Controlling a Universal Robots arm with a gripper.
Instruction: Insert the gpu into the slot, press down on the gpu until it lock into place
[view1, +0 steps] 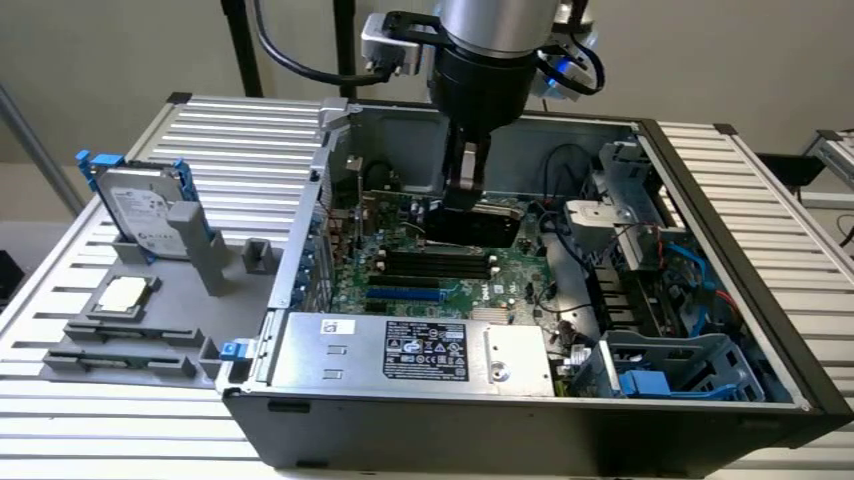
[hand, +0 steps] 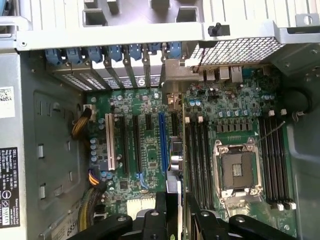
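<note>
Gripper (view1: 465, 198) clamped on upper edge of gpu (view1: 470, 224); card held upright, long edge down, likely so contact edge meets connector; gpu hangs inside case, above green motherboard (view1: 461, 287), unseated; slot (hand: 162, 142), narrow blue plastic strip, lies bare, parallel to black memory strips (hand: 197, 160); whether card sits exactly over it unclear; card thin, flat, matte black.

The label (view1: 427, 351) on the silver power-supply box (view1: 327, 352) carries print that cannot be read.
</note>
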